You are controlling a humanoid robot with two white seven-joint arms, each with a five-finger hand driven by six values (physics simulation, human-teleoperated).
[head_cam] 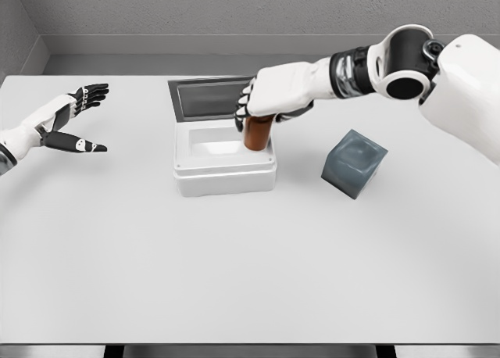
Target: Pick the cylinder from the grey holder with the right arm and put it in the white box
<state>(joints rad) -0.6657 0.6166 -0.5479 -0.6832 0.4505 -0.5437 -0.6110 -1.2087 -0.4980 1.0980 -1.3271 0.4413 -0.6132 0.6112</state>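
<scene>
My right hand [262, 108] reaches in from the right and is shut on the top of a brown cylinder [257, 133]. The cylinder is held upright over the right end of the white box [223, 174], its lower part in plain view. The box's lid [209, 98] is swung open behind it. The grey holder [354, 163] lies tilted on the table to the right of the box, with nothing in it. My left hand [74, 119] hovers open at the far left, well away from the box.
The white table [250, 272] spreads wide in front of the box. A grey wall runs behind the table's far edge.
</scene>
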